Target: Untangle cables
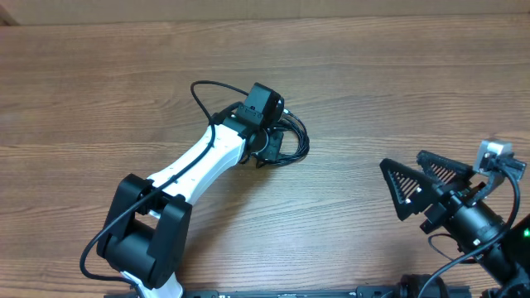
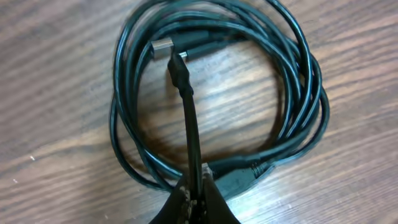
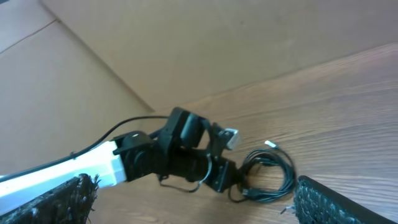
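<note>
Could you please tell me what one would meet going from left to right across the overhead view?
The left arm's black base → the tangle of black cables → the right gripper, jaws open.

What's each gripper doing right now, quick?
Left gripper: shut on one strand of the cables.
Right gripper: open, holding nothing, off to the side of the tangle.
</note>
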Robot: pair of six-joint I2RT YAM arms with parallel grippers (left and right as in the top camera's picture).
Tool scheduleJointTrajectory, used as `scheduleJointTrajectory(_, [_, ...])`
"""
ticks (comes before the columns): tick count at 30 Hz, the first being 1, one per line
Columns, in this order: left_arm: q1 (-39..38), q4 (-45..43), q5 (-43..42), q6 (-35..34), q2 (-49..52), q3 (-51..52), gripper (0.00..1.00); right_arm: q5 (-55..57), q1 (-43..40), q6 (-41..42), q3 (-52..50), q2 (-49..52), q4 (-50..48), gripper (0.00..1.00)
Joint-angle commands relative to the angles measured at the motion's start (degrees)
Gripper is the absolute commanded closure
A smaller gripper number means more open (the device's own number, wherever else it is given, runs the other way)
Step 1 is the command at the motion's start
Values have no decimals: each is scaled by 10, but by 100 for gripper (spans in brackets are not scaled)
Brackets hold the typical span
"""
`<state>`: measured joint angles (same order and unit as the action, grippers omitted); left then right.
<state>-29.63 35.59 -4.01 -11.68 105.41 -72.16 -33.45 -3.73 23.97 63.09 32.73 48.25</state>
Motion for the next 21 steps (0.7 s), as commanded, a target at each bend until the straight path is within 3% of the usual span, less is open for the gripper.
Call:
scheduleJointTrajectory(1, [-3, 26, -38, -6, -2, -23, 96, 75, 0, -3, 14, -3, 6, 0])
scheduleJointTrajectory(7, [5, 164, -38, -7, -12, -149, 96, 155, 0, -1, 11, 11, 18, 0])
scheduleJointTrajectory(12, [8, 289, -37, 0, -12, -300, 96, 155, 0, 2, 11, 34, 18, 0])
scheduleJointTrajectory(21, [7, 473, -43, 14, -12, -552, 96, 45, 0, -2, 11, 112, 37, 0])
